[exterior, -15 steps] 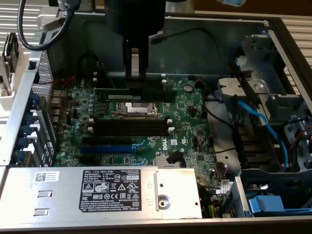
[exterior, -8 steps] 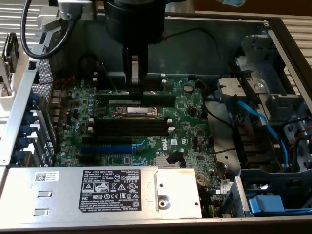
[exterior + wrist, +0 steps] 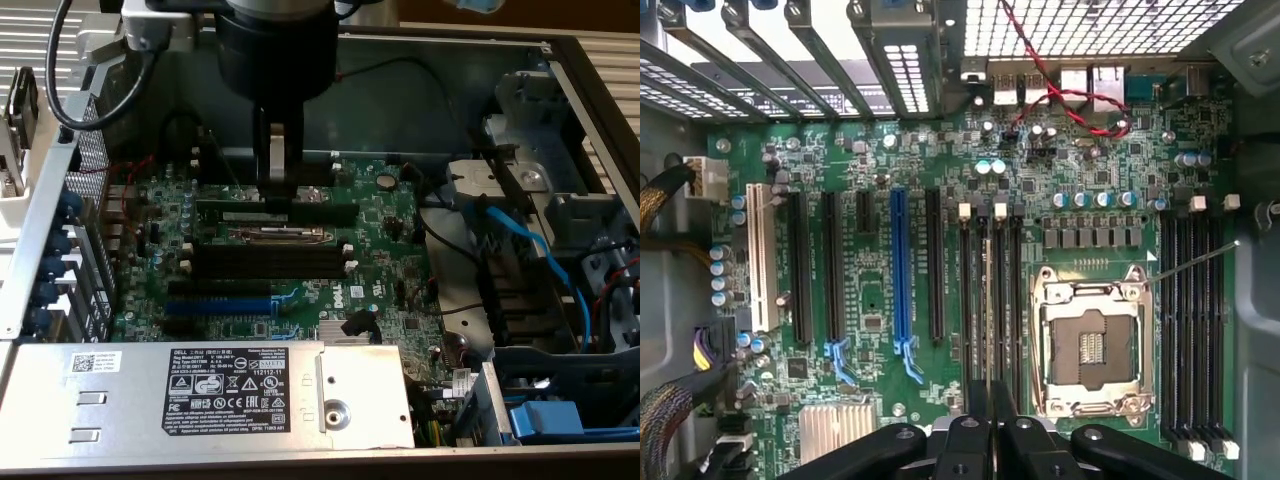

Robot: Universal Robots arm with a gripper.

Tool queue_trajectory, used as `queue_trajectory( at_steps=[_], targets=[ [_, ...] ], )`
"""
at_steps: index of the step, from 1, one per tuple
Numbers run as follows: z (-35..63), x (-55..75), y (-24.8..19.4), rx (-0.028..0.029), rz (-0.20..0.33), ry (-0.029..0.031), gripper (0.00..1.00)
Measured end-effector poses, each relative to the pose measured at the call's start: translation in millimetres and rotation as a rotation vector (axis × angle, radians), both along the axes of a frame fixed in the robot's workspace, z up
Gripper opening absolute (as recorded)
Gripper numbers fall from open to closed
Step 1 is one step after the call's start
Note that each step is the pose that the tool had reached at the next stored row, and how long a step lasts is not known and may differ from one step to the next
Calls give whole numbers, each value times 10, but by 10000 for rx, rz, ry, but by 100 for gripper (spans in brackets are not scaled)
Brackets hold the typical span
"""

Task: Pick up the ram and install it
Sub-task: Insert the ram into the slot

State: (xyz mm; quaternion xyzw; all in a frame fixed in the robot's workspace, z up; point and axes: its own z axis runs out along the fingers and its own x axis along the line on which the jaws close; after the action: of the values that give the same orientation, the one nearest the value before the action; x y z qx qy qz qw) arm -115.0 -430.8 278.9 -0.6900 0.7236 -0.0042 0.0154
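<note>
Exterior view: open desktop case (image 3: 590, 90), with the motherboard (image 3: 390, 265) exposed at the centre of the frame. The gripper (image 3: 277, 190) reaches straight down from the upper centre, its jaws drawn narrow and pinching the top edge of the ram (image 3: 235, 210) at mid-length. That hold is judged to keep the stick level and upright for a straight press. The ram stands on its long edge, parallel with the black memory slots (image 3: 270, 262), just above the CPU socket (image 3: 280, 234) in the frame. Whether it is seated in a slot or rests on one cannot be told. The blue expansion slot (image 3: 220, 305) is lower left of centre, and the labelled power supply (image 3: 225, 385) runs along the bottom.

Wrist view: the ram (image 3: 987, 300) shows edge-on as a thin line running out from the gripper (image 3: 988, 400). It lies along a black slot between the blue expansion slot (image 3: 900, 270) and the CPU socket (image 3: 1090, 340), near the white end clips (image 3: 965, 210). A fingertip (image 3: 973, 415) bears on either face. A further bank of slots (image 3: 1195, 320) lies beyond the socket.
</note>
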Motion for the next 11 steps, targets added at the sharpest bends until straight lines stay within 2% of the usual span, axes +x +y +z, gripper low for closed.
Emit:
queue_trajectory(
  at_steps=[5,6,11],
  targets=[
    [-80,1,1,1,0,26,12],
    [-88,1,0,1,2,48,12],
    [-116,4,-2,-1,67,277,12]
  ],
)
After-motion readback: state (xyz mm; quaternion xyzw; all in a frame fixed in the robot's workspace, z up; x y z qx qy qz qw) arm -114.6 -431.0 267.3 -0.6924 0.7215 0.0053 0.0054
